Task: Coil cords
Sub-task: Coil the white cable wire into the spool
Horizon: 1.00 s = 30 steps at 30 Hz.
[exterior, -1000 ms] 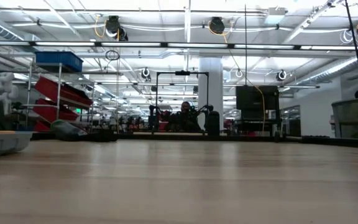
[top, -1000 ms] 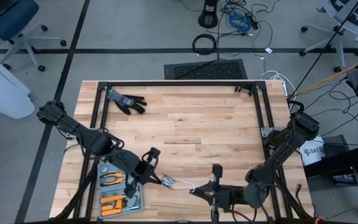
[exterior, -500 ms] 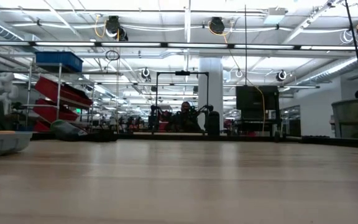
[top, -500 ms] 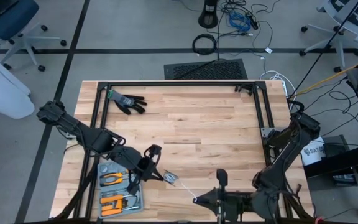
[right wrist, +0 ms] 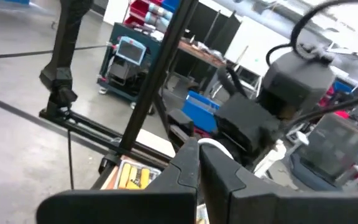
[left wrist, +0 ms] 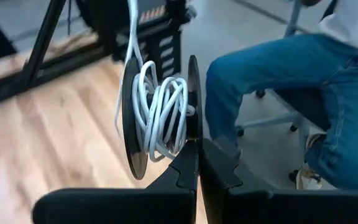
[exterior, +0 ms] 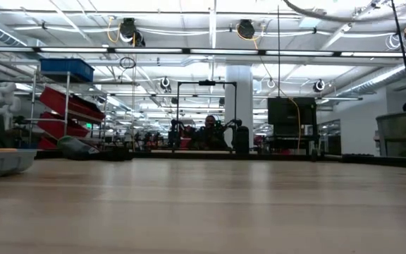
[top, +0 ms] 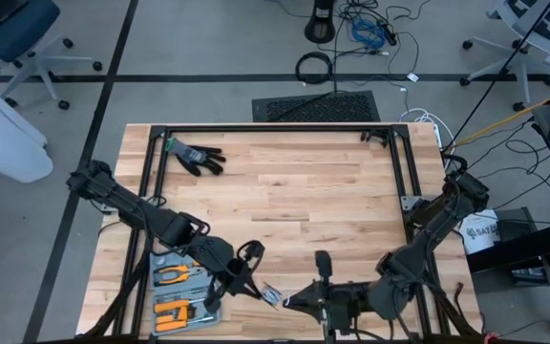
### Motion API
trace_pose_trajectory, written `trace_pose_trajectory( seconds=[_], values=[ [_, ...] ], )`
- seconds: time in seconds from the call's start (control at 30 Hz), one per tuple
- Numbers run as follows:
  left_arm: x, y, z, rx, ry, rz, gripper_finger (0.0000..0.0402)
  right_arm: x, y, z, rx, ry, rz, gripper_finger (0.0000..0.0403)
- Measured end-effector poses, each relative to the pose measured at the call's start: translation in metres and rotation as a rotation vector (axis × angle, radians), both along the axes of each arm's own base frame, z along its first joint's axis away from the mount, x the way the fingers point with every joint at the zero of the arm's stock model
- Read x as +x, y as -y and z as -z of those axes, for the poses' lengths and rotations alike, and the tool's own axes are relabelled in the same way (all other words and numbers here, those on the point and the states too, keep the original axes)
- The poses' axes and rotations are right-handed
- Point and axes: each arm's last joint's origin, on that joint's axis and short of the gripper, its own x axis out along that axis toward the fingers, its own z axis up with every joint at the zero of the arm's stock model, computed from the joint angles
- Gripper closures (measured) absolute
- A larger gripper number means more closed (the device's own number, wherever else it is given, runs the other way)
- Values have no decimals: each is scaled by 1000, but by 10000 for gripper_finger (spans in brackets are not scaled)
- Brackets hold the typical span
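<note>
A black spool (left wrist: pixel 160 112) of two thin discs, with white cord (left wrist: pixel 163 109) wound loosely between them, hangs near the table's near edge (top: pixel 273 296). My left gripper (left wrist: pixel 199 146) is shut on it and reaches in from the left (top: pixel 261 290). One strand (left wrist: pixel 132 25) runs off the spool toward my right gripper (top: pixel 292 302). That gripper points left, just right of the spool, and is shut on the cord (right wrist: pixel 211 145). Neither gripper shows in the low view. My left gripper pinches the rim of one spool disc (left wrist: pixel 194 127) between its two fingertips, at the disc's lower edge. The spool stands on edge beyond the fingers, clear of the table. My right gripper pinches the white cord (right wrist: pixel 209 144) at its fingertips, coming level from the table's right. A short bend of cord shows just beyond them.
A black glove (top: pixel 196 155) lies at the far left. A tray of orange-handled tools (top: pixel 179 291) sits at the near left, under my left arm. Black frame rails (top: pixel 265 129) border the table. A seated person's legs (left wrist: pixel 291 81) are beyond the near edge.
My left gripper has carried the spool toward the table's near edge and to the right, closer to my right gripper. The stretch of cord between the two, first slack, then drawn straight, is now very short. My right gripper has risen a little and turned.
</note>
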Motion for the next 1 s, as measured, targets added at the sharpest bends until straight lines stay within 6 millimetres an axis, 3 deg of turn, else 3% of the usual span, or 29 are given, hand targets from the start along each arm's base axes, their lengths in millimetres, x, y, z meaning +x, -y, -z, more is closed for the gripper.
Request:
trace_pose_trajectory(
  seconds=[0.47, 1.0],
  values=[
    [17, 14, 6, -84, 94, 125, 395, 24, 30, 10, -43, -90, 29, 403],
    [11, 32, -5, -74, 274, 222, 395, 34, 43, 16, -45, -146, -3, 402]
  ],
)
